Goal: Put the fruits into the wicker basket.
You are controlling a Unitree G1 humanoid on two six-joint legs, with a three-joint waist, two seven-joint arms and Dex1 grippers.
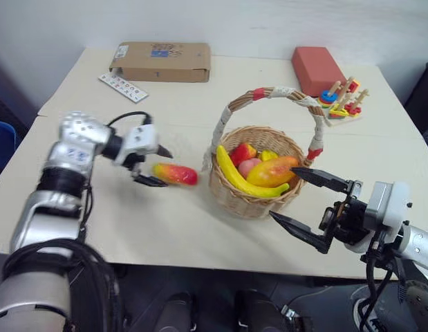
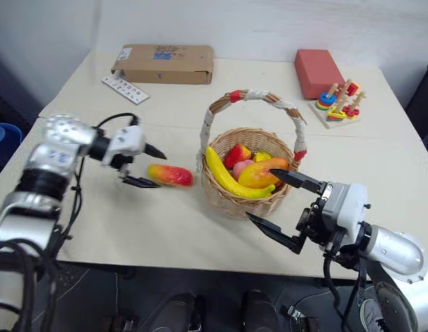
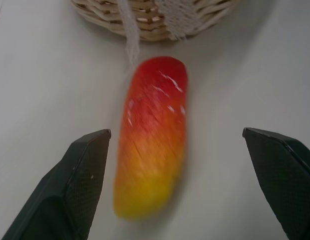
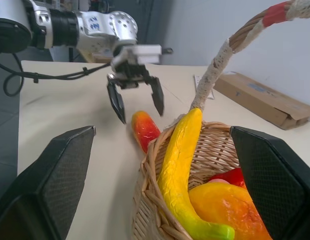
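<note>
- Nearly done: the wicker basket (image 1: 255, 181) already held a banana (image 1: 239, 178) and other fruits.
- One red-to-yellow fruit (image 1: 175, 173) lay on the desk (image 1: 165, 228) beside it.
- The left tool (image 1: 150, 166) gaped empty around that fruit; the right tool (image 1: 301, 205) stood wide, empty.

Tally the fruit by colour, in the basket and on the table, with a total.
Fruit in the basket and on the table:
Yellow: 2, the banana and a small piece
Red: 1
Pink: 1
Orange-yellow: 1, the mango
Red-to-yellow: 1, the fruit on the table
Total: 6
</note>
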